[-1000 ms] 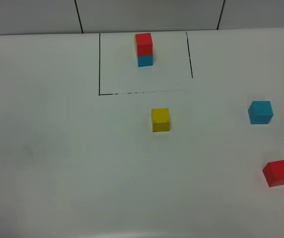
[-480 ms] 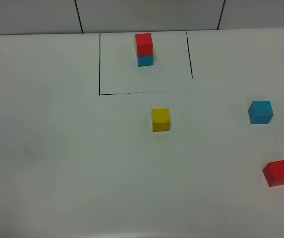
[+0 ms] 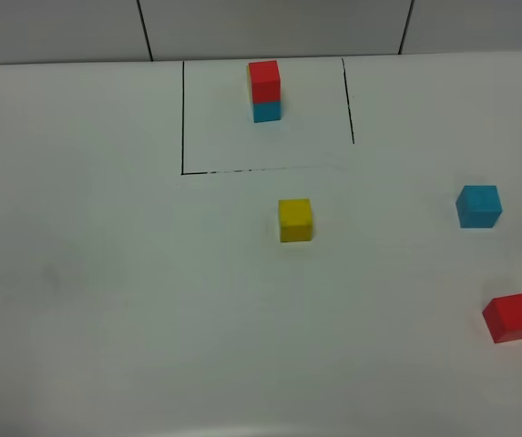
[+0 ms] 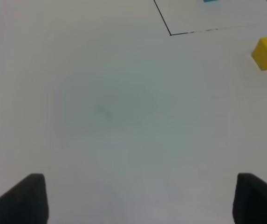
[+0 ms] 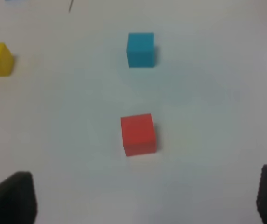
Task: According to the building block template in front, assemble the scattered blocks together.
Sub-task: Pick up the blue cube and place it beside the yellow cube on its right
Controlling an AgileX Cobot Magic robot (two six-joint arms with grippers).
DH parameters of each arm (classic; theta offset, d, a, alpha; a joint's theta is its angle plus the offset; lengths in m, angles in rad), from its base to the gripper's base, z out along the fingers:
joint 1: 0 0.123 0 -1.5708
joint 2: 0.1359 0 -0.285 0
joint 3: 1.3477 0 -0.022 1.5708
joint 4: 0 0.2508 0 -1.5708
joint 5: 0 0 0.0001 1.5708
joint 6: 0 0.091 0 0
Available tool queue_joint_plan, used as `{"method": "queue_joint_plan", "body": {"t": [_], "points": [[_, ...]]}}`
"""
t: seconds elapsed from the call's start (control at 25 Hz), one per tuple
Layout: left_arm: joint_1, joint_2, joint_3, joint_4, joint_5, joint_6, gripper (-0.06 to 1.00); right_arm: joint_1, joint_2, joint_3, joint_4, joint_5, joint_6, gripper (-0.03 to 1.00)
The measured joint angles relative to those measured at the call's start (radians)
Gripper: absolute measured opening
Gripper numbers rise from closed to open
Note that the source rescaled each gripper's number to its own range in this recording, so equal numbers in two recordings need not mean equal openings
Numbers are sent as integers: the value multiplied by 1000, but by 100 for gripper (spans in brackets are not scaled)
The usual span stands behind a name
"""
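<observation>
Fingers of left arm (image 4: 21, 200) spread wide over table (image 4: 124, 116), right fingers (image 5: 7, 198) apart, hovering near red cube (image 5: 138, 134)

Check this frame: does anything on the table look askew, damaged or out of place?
Only minor things. The black outline around the template stack fades along its near edge and never meets the right side line. The red cube sits slightly turned compared with the yellow cube and cyan cube.
</observation>
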Motion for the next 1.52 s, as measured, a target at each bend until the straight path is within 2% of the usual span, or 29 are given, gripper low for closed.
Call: {"method": "queue_joint_plan", "body": {"t": [0.12,0.4,0.56,0.72,1.16,1.52], "points": [[0,0,0,0,0,0,89,0,149,-24,-16,-9,-2,100],[0,0,0,0,0,0,89,0,535,-152,-79,-71,-20,100],[0,0,0,0,0,0,89,0,746,-233,-79,-95,-25,100],[0,0,0,0,0,0,89,0,914,-246,-84,-162,-27,100],[0,0,0,0,0,0,89,0,1145,-254,-94,-312,-27,100],[0,0,0,0,0,-1,89,-1,1156,-260,-103,-345,-27,100]]}}
